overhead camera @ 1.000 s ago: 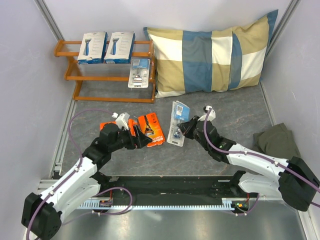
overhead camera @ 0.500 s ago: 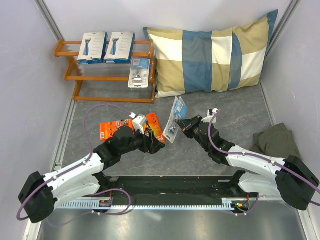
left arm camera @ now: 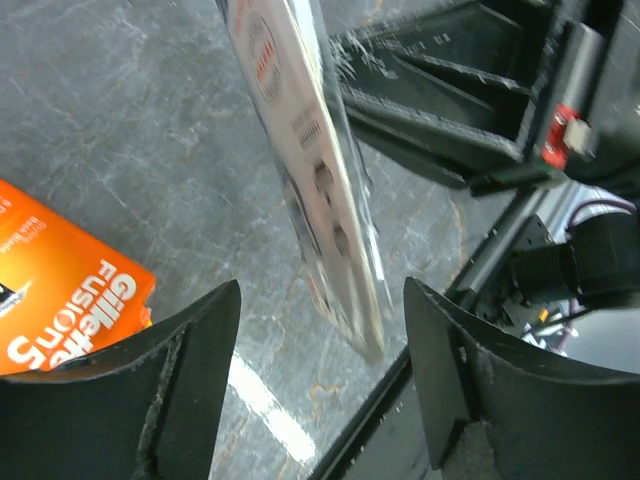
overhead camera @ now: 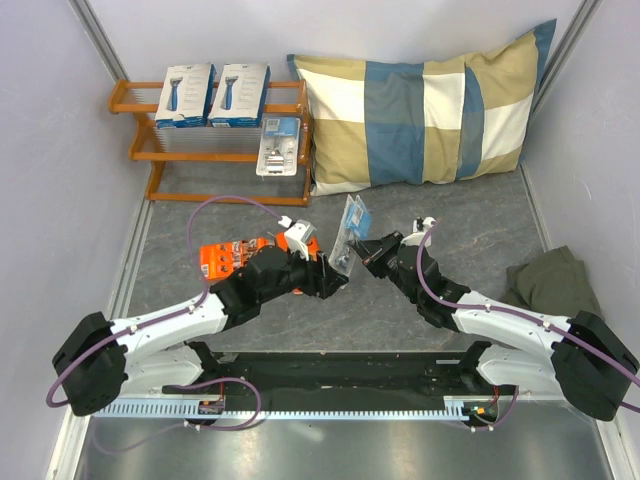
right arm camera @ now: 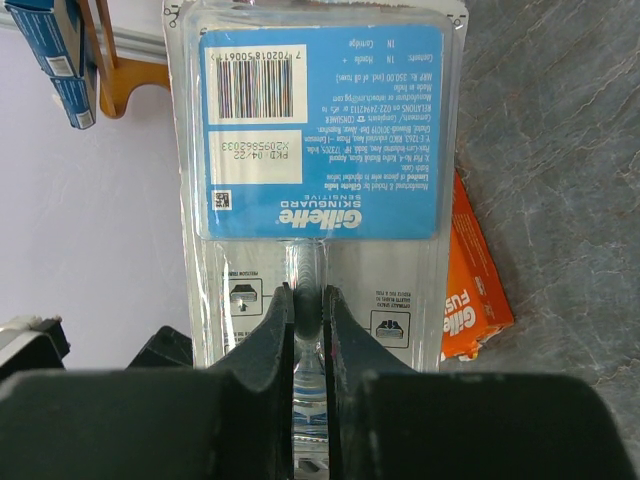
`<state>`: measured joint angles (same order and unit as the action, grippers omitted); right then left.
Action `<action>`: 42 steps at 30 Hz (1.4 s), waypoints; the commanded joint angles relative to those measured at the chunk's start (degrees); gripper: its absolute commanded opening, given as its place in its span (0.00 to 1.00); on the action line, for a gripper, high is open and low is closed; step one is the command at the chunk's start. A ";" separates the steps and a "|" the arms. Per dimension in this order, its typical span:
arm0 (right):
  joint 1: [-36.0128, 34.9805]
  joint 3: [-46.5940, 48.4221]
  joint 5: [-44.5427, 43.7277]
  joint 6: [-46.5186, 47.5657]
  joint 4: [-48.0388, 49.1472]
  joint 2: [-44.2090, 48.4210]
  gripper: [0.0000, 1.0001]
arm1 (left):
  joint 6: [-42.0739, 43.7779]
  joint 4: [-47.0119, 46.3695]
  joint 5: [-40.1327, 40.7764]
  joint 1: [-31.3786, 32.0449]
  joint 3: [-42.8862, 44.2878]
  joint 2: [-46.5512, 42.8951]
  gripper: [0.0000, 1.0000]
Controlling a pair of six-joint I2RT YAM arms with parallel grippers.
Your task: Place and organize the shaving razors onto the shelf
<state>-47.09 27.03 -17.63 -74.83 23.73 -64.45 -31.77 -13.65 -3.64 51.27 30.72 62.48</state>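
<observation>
**Blister pack poised between two arms, mid-handover**

The right end effector (overhead camera: 366,252) is clamped shut on the lower part of a clear, blue-carded blister pack (overhead camera: 349,230), holding it upright above the bench (overhead camera: 450,215), well apart from the shelf (overhead camera: 135,98). The left end effector (overhead camera: 331,279) stands open with one finger on each side of the pack's free edge, gripping nothing.

The step in hand looks like a pass from right arm to left, since the shelf sits on the left arm's side. The next move would call for the left fingers to close squarely on the card before the right lets go. The thin pack stands slightly tilted and could twist out of a partial grip.

The top view alone shows what is done. Two white boxes (overhead camera: 186,95) stand on the shelf's top tier, and a second blister pack (overhead camera: 278,146) sits at its right end, seemingly on the middle tier. The orange packs (overhead camera: 222,258) lie on the bench, partly under the left arm. The left wrist view alone shows gaps between its fingers and the pack. The right wrist view shows the grip centred on the card.
</observation>
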 commanded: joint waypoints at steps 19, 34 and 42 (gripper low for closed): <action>-0.02 -0.31 6.81 1.61 7.47 2.13 0.48 | 0.30 -5.78 9.17 0.77 0.92 2.39 0.02; 0.07 0.66 4.44 7.41 0.71 10.04 0.98 | 0.22 -3.05 4.01 -3.09 0.04 0.01 0.02; 0.07 0.84 3.74 9.35 -1.93 11.97 0.98 | -3.64 -9.28 -13.74 -16.00 -5.57 -3.85 0.02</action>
<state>-47.03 26.96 -12.67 -67.55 22.79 -53.60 -32.16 -15.70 -6.28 41.32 28.56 62.43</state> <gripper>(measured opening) 0.979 0.151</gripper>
